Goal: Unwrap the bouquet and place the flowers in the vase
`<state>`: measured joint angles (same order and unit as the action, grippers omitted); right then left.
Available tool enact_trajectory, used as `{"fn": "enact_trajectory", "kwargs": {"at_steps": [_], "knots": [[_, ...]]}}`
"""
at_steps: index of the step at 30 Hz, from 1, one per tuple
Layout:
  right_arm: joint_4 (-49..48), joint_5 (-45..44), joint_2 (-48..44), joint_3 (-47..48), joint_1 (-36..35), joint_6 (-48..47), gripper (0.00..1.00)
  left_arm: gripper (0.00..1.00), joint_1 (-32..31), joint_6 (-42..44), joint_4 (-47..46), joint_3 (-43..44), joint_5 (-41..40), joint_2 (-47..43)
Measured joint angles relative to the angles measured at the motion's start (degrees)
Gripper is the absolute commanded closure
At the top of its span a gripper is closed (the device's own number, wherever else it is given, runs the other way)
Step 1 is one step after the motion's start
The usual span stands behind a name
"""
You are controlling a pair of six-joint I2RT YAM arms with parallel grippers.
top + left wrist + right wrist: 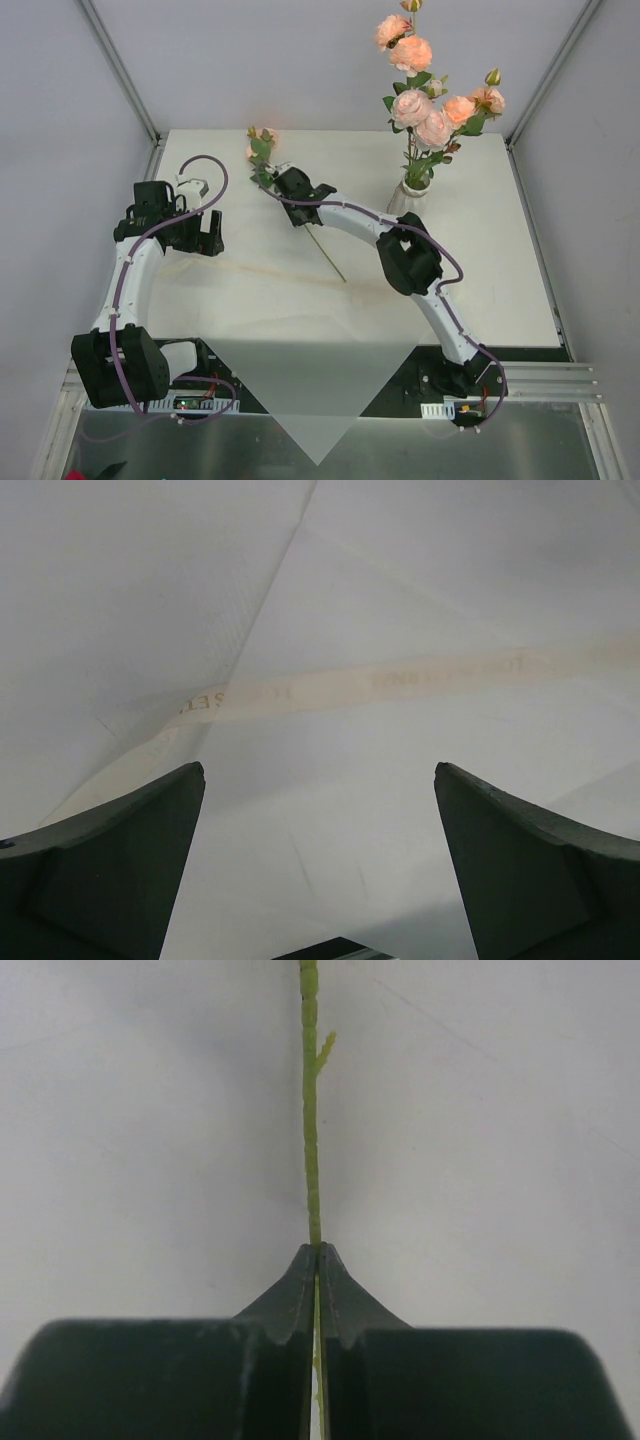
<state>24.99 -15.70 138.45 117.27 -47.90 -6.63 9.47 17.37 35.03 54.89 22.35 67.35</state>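
The off-white vase (408, 197) stands at the table's back right with several peach-pink flowers (430, 110) upright in it. One more flower lies on the table, its bloom (262, 145) at the back and its thin green stem (328, 255) running toward the front. My right gripper (290, 200) is shut on that stem (310, 1110), which runs between its fingertips (317, 1250). My left gripper (205, 240) hangs open at the left, fingers (120, 860) wide apart above the flat white wrapping paper (400, 600), holding nothing.
The white paper (300, 350) covers the table and hangs in a point over the front edge. Grey walls and metal frame posts (120, 70) enclose the table at the back and sides. Both arm bases sit at the near edge.
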Motion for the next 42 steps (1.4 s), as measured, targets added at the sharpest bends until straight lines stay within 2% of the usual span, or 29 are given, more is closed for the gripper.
{"fn": "enact_trajectory", "kwargs": {"at_steps": [16,20,21,22,25,30,35,42], "knots": [[-18.5,-0.4,-32.5,-18.6,0.0,0.5,0.99,0.01,0.0,0.1,0.4,0.0,-0.2,-0.2],[-18.8,0.1,-38.9,-29.9,-0.2,1.6,0.99,0.01,0.0,0.5,0.4,0.0,-0.4,-0.3],[-18.1,0.4,-39.1,-32.0,-0.2,1.7,0.95,0.01,0.0,0.6,0.4,-0.1,-0.4,-0.3],[-17.0,1.0,-38.7,-33.1,-0.3,1.7,0.71,0.01,0.0,0.7,0.4,-0.1,-0.4,-0.3],[-12.9,3.0,-34.2,-32.5,-0.2,1.6,0.56,0.01,0.0,0.7,0.5,-0.2,-0.3,-0.2],[-6.9,5.7,-20.5,-18.4,0.2,0.1,0.53,0.01,0.0,0.7,0.5,-0.2,-0.3,-0.3],[-2.1,7.6,-8.7,-1.4,1.1,-1.4,0.59,0.01,0.0,0.7,0.5,-0.2,-0.3,-0.2],[0.6,8.4,-0.5,7.5,2.6,-2.3,0.64,0.01,0.0,0.9,0.6,-0.2,-0.3,-0.2]]}}
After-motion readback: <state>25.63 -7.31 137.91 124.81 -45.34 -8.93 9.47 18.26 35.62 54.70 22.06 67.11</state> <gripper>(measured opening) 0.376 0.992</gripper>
